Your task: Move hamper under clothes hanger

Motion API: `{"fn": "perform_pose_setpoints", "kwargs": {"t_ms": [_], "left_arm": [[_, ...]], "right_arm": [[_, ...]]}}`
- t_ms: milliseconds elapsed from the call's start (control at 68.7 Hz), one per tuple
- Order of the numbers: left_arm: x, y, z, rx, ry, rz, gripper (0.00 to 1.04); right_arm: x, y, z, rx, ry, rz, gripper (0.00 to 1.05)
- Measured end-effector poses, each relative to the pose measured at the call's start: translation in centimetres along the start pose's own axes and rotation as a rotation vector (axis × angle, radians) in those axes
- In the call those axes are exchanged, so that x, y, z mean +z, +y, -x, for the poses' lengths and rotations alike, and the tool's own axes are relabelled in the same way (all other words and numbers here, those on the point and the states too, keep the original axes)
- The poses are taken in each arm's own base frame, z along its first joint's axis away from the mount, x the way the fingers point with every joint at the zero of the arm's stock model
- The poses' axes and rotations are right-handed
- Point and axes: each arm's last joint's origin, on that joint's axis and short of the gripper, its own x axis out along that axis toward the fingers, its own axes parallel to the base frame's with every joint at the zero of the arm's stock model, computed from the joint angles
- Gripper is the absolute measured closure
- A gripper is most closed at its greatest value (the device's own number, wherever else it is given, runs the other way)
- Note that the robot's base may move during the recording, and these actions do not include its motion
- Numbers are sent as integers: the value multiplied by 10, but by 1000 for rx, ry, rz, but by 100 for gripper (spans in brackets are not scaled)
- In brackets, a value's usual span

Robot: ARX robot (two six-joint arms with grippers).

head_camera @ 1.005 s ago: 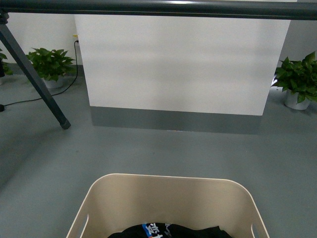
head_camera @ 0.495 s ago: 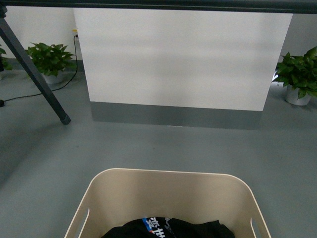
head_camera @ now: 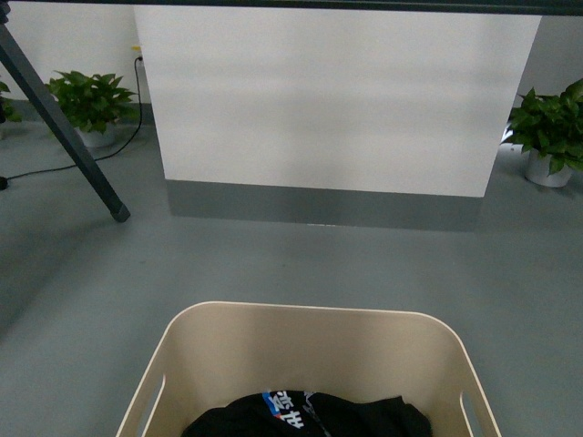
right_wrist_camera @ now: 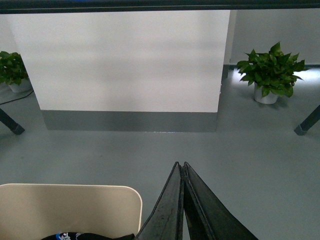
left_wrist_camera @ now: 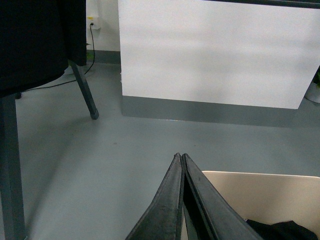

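Note:
The beige hamper (head_camera: pixel 310 350) fills the bottom of the front view, with a black garment (head_camera: pixel 310 419) inside. It also shows in the left wrist view (left_wrist_camera: pixel 260 192) and the right wrist view (right_wrist_camera: pixel 65 205). My left gripper (left_wrist_camera: pixel 180 156) is shut on the hamper's left end. My right gripper (right_wrist_camera: pixel 180 164) is shut on its right end. The clothes hanger's dark top bar (head_camera: pixel 364 5) runs along the top of the front view, and a slanted leg (head_camera: pixel 64 127) stands at the left. Neither gripper shows in the front view.
A white panel with a grey base (head_camera: pixel 328 109) stands ahead on the grey floor. Potted plants sit at the left (head_camera: pixel 86 100) and the right (head_camera: pixel 551 132). A black cable (head_camera: pixel 55 164) lies on the floor. Another rack leg foot (right_wrist_camera: pixel 306 125) is at the right.
The hamper has moved forward and shows larger in the front view. The top bar has risen towards the upper edge. The panel and the leg sit slightly higher in the view.

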Motion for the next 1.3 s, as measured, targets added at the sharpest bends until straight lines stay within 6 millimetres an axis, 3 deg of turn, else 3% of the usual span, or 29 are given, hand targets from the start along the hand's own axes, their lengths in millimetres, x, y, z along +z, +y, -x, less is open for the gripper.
{"fn": "perform_pose_setpoints", "kwargs": {"t_ms": [699,1296], "left_arm": [[-3,0,23,-1,8,0,101],[-3,0,24,0,6,0,101]], "right_arm": [[-4,0,20,0,27,0,103],[-3,0,25,2,3,0,103]]}}
